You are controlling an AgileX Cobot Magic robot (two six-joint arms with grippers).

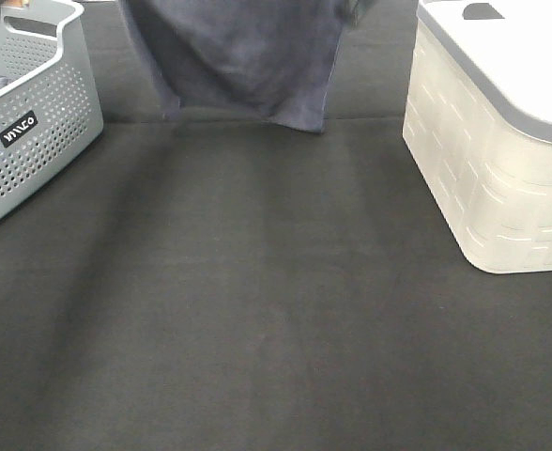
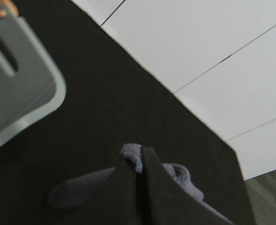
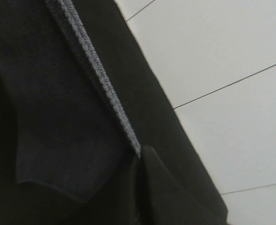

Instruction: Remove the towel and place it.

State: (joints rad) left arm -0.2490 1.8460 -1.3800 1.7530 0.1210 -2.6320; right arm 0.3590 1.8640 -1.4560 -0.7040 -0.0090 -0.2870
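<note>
Because the black table (image 1: 257, 329) fills most of the high view, I start there. It carries the white lidded bin (image 1: 501, 160) and the grey perforated basket (image 1: 32, 141), and the bin stands well apart from the basket on the opposite side.

The towel (image 1: 248, 56) hangs beside the basket on the side towards the bin. It is lifted and spread like a sheet, with its lower hem dangling over the table. I cannot tell whether the hem brushes the surface.

The left gripper (image 2: 139, 164), the one nearer the basket, is clenched on a bunched corner of the towel. The right gripper (image 3: 139, 157), farther from the basket, is clamped on the cloth right at the stitched edge (image 3: 100, 79).

I judge the towel to be light, limp and in no way fragile. It sags and folds freely, so it will swing and drape rather than keep a shape. The microfibre looks grippy rather than slick. The best hold is at the two upper corners, on the thicker stitched hem, where the pinch has something to bite.
</note>
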